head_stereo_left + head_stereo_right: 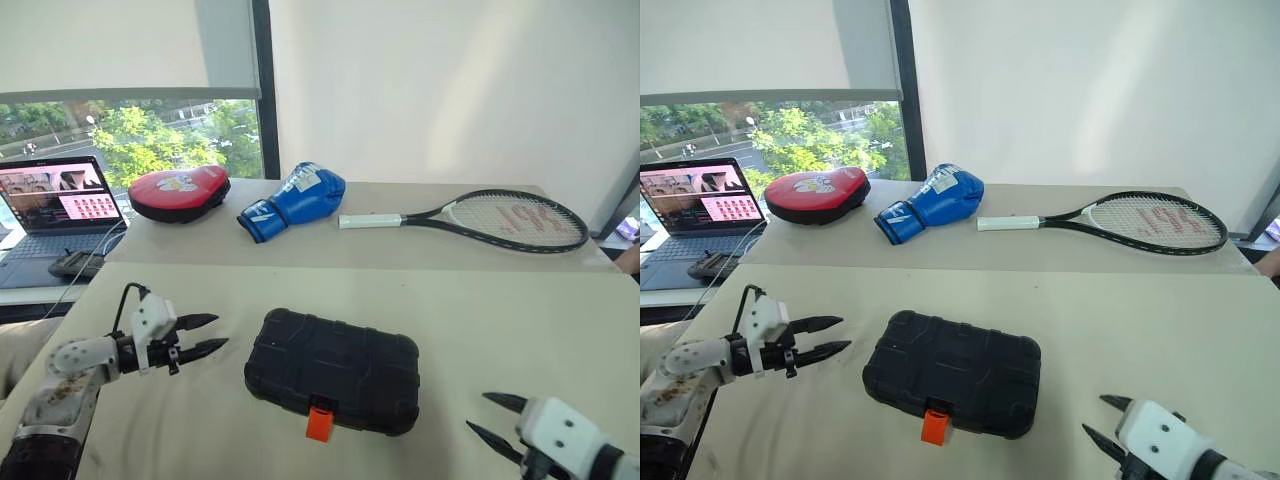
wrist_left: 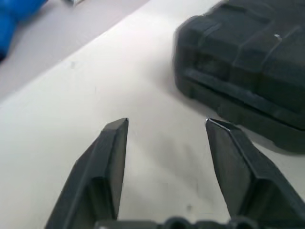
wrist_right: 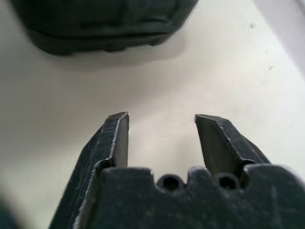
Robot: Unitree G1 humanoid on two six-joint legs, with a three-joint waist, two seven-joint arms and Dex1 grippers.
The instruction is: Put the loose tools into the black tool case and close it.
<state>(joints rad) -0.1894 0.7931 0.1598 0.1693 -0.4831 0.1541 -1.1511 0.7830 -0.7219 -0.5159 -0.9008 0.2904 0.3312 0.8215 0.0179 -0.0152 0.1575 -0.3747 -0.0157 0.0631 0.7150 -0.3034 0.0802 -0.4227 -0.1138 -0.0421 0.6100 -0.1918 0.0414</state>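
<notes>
1. The black tool case [image 1: 333, 370] lies shut, near the front edge of the cream table [image 1: 520, 310], midway between its side edges, its orange latch [image 1: 319, 422] facing the robot.
2. The left gripper [image 1: 204, 335] and the right gripper [image 1: 490, 418] both stand spread and empty, each well clear of the case.
3. The case looks stiff, ribbed and fairly light; its side rims seem the safest hold.
4. No loose tools show outside it; the contents are hidden, and whether the latch is engaged is unclear.
</notes>
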